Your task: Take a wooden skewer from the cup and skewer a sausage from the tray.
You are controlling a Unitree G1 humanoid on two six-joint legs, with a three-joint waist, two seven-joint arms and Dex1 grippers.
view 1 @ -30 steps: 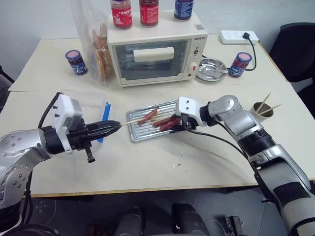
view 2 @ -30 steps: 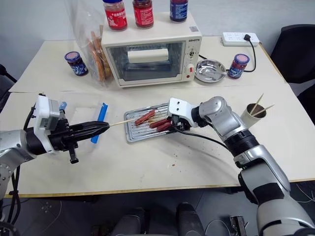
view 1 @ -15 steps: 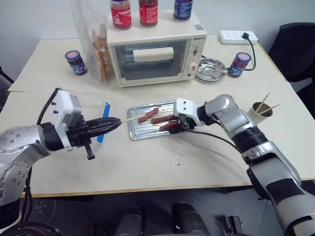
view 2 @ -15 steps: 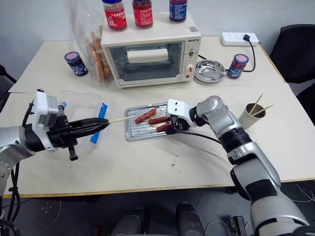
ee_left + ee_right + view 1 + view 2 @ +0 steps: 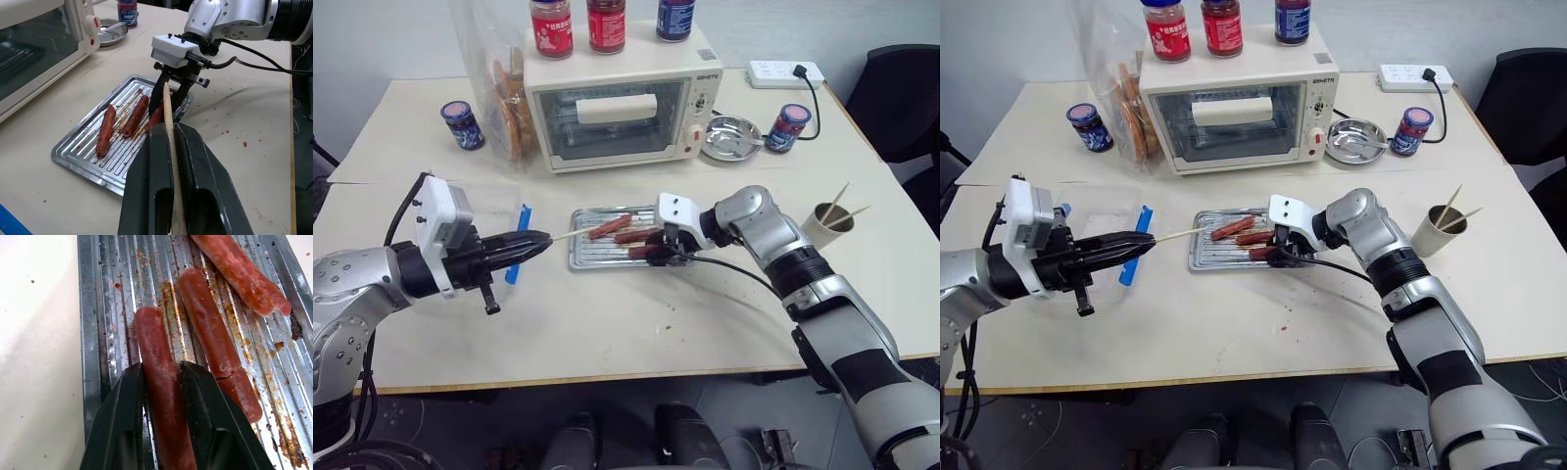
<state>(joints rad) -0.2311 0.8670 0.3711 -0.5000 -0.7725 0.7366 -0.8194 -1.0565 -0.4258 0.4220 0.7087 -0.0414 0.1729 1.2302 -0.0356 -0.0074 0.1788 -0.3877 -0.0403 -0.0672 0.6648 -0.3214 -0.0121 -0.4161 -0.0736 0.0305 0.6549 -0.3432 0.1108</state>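
My left gripper (image 5: 536, 241) is shut on a wooden skewer (image 5: 570, 234), which points level toward the tray (image 5: 582, 257). The silver ridged tray holds three sausages. My right gripper (image 5: 658, 251) reaches down into the tray's near right side. In the right wrist view its fingers (image 5: 128, 401) press on both sides of the nearest sausage (image 5: 159, 347), which still lies on the tray floor. The other two sausages (image 5: 210, 328) lie beside it, untouched. In the left wrist view the skewer (image 5: 168, 122) runs between the shut fingers. The cup (image 5: 829, 224) stands far right with skewers in it.
A toaster oven (image 5: 617, 108) with jars on top stands behind the tray. Beside it are a food bag (image 5: 504, 98), a round steel dish (image 5: 731, 136) and blue jars (image 5: 462, 123). A clear box with a blue clip (image 5: 521, 235) lies by my left gripper.
The right gripper's fingers have closed in on the nearest sausage in the tray. The left gripper with the skewer has kept still.
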